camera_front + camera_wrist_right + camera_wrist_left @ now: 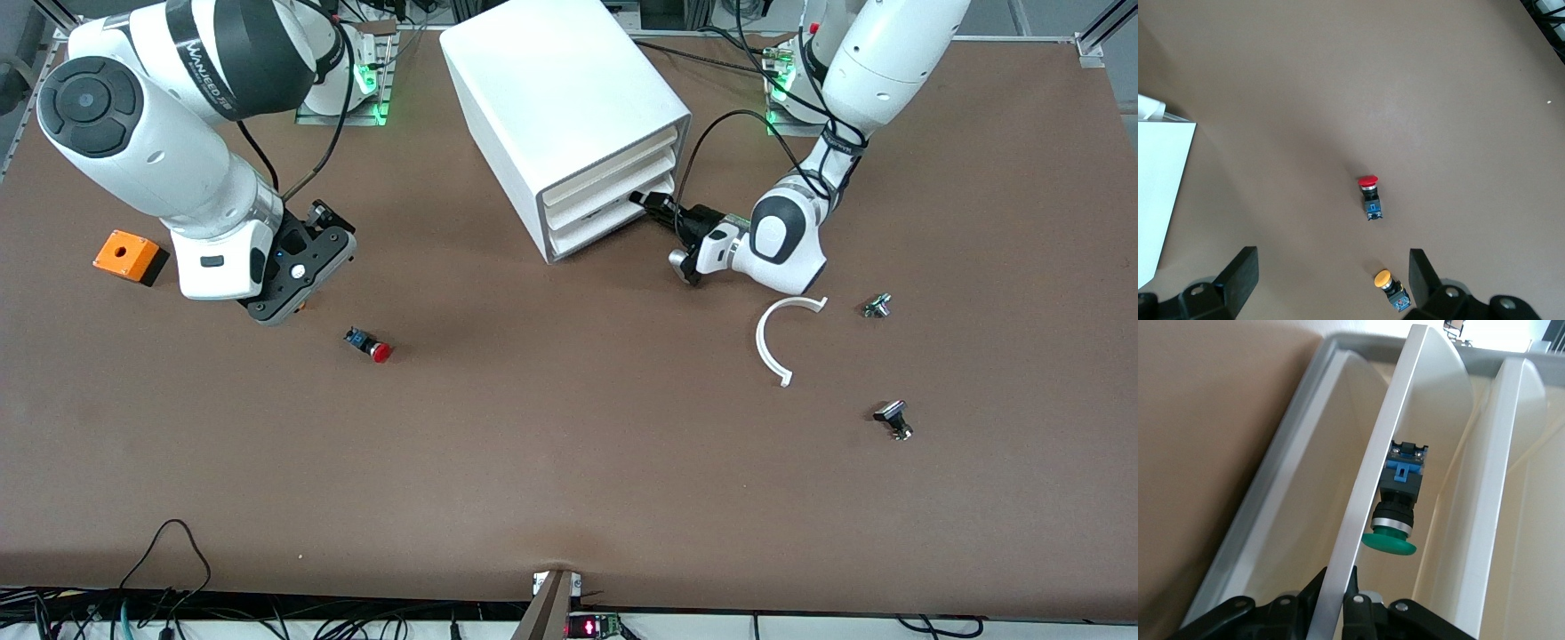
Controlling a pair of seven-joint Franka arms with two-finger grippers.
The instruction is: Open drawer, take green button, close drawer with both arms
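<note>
The white cabinet (551,89) stands at the middle back of the table. My left gripper (653,203) is at its middle drawer (591,233) and is shut on the drawer's sloped front lip (1385,473); in the left wrist view the gripper (1338,577) has one finger on each face of the lip. The drawer stands a little open. The green-capped button (1395,520) lies inside it, just past the lip. My right gripper (289,298) is open and empty, and hangs over the table toward the right arm's end.
A yellow-capped button (1388,285) lies below my right gripper (1331,267), and a red-capped button (372,345) lies close by. An orange box (129,255) sits nearer the table's edge. A white curved piece (772,342) and two small metal parts (877,306) lie toward the left arm's end.
</note>
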